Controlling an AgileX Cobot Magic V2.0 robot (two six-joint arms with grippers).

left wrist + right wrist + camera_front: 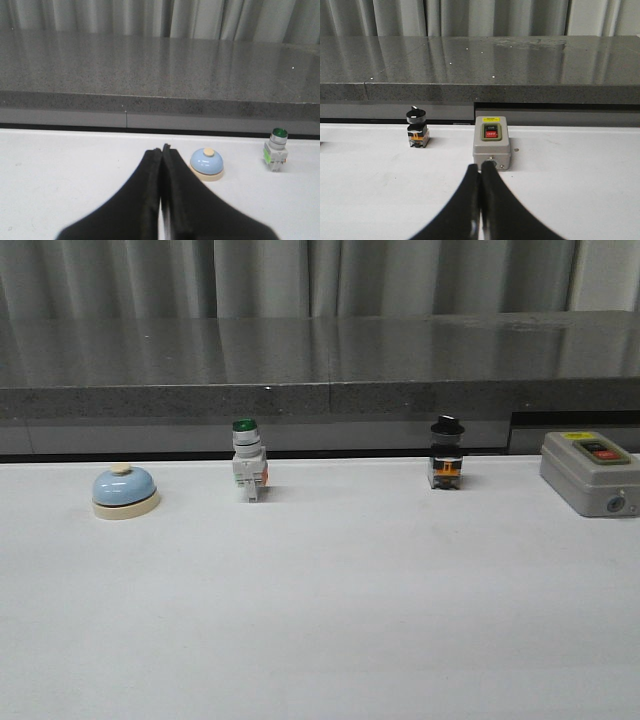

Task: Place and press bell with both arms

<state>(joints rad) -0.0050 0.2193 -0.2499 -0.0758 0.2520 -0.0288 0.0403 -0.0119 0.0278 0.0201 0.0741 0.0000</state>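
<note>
A white matte table [330, 620] carries four things in a row — light-blue dome bell [124, 489], green-capped white pushbutton switch [248, 466], black-capped switch [446, 458], grey box switch [592, 473].

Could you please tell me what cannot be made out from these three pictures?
- Front view: both arms are out of frame, and the grey switch box is cut by the right edge.
- Right wrist view: the box's label text is too small.
- Left wrist view: the closed left gripper hides the white table below.

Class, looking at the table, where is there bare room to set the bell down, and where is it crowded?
Free: the whole near half of the white table, and the gap between the green-capped switch and black-capped switch. Crowded: the far row, from bell to grey switch box.
</note>
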